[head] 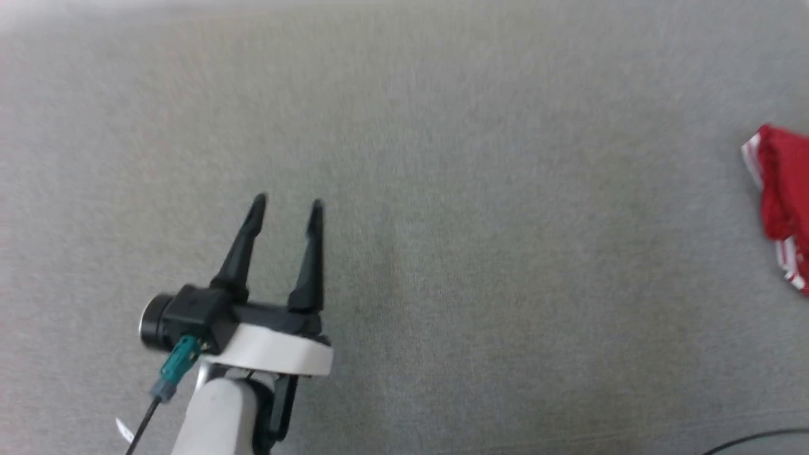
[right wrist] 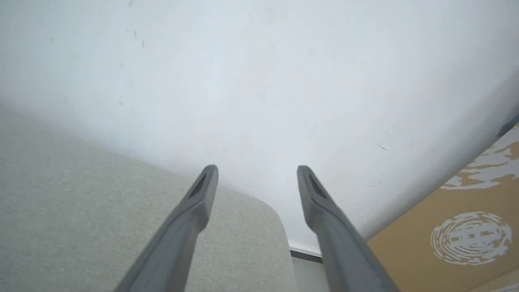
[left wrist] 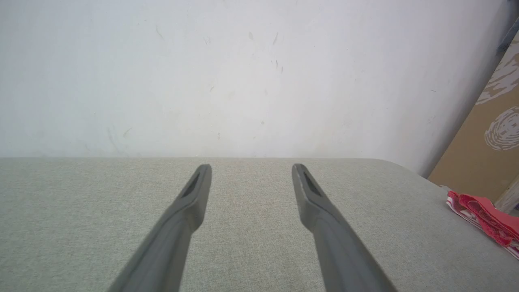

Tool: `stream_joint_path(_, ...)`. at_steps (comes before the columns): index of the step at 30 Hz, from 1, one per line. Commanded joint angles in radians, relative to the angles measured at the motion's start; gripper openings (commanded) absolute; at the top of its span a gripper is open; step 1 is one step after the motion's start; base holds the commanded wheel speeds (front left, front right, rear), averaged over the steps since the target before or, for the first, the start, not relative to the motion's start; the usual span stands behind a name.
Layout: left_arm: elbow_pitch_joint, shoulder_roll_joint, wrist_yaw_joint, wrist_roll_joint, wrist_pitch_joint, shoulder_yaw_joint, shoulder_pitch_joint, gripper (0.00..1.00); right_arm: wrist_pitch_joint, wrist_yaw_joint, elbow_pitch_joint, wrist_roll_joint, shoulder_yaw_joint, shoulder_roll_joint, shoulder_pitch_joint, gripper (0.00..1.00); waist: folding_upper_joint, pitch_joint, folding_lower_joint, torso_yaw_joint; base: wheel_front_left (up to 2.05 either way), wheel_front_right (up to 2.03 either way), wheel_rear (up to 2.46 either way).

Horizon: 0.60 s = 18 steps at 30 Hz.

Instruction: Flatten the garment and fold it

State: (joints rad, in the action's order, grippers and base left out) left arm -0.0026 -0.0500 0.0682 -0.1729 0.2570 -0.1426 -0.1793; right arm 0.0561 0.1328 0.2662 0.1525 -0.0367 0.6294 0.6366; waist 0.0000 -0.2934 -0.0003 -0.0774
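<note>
A red garment (head: pixel 780 189) lies bunched at the far right of a grey cloth-covered desk (head: pixel 474 221), seen from the robot's head. Its red-and-white striped trim shows along the near fold. The folds hide whatever lettering it carries, and none can be read.

The left gripper (head: pixel 287 202) hangs over the desk's left half, well apart from the garment. Its two dark fingers (head: pixel 243 253) are spread wide. They hold nothing and touch nothing. A teal connector (head: pixel 177 366) and a black lead run down beside the pale forearm, next to the round wrist camera (head: pixel 155 322). A thin black cable (head: pixel 758 437) curves across the desk's near right corner.

From the left wrist, the left gripper (left wrist: pixel 251 168) points across the desk (left wrist: pixel 81 194) toward a scuffed white wall (left wrist: pixel 243 81), with bare cloth showing between the parted fingers (left wrist: pixel 182 219). The garment (left wrist: pixel 486 213) sits crumpled at the desk's right side, red fabric piled on striped trim. Beyond the desk's rounded far corner leans a tan board (left wrist: pixel 466 162) printed with white swirls and blotches, and nothing on it reads as words.

From the right wrist, the right gripper (right wrist: pixel 257 169) is raised above the desk (right wrist: pixel 61 194) near a rounded corner. Its fingers (right wrist: pixel 344 243) stand wide apart and empty. One finger lies over the cloth, and the other over the white wall (right wrist: pixel 263 81) past the desk's edge. The tan board (right wrist: pixel 405 259) stands beyond that corner with a white whorl mark, too blurred to read.
</note>
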Motion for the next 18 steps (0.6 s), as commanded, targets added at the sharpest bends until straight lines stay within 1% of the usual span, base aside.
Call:
stream_joint_path(1,0.008,0.0,-0.012,-0.004,0.005,0.015,0.02,1.0,-0.018,-0.002,-0.028,0.018,0.022,-0.046,-0.033,1.0,0.0,0.135,0.0003,0.008,0.0,0.0,0.0)
stream_joint_path(8,0.008,0.0,-0.066,0.007,0.005,0.058,0.078,1.0,-0.111,-0.002,-0.211,0.022,0.139,-0.286,-0.214,1.0,0.0,0.191,0.0003,0.04,0.0,0.0,0.0)
stream_joint_path(11,0.016,0.0,-0.082,0.012,0.005,0.06,0.103,1.0,-0.145,-0.002,-0.266,0.013,0.151,-0.379,-0.304,1.0,0.0,0.204,0.0003,0.052,0.0,0.0,0.0)
stream_joint_path(15,0.021,0.0,-0.103,0.016,0.005,0.058,0.135,1.0,-0.173,-0.002,-0.297,0.005,0.143,-0.487,-0.421,1.0,0.0,0.222,0.0003,0.063,0.0,0.0,0.0)
stream_joint_path(18,0.033,0.0,-0.112,0.008,0.005,0.061,0.158,1.0,-0.202,-0.002,-0.28,0.013,0.117,-0.532,-0.495,1.0,0.0,0.233,0.0003,0.069,0.0,0.0,0.0)
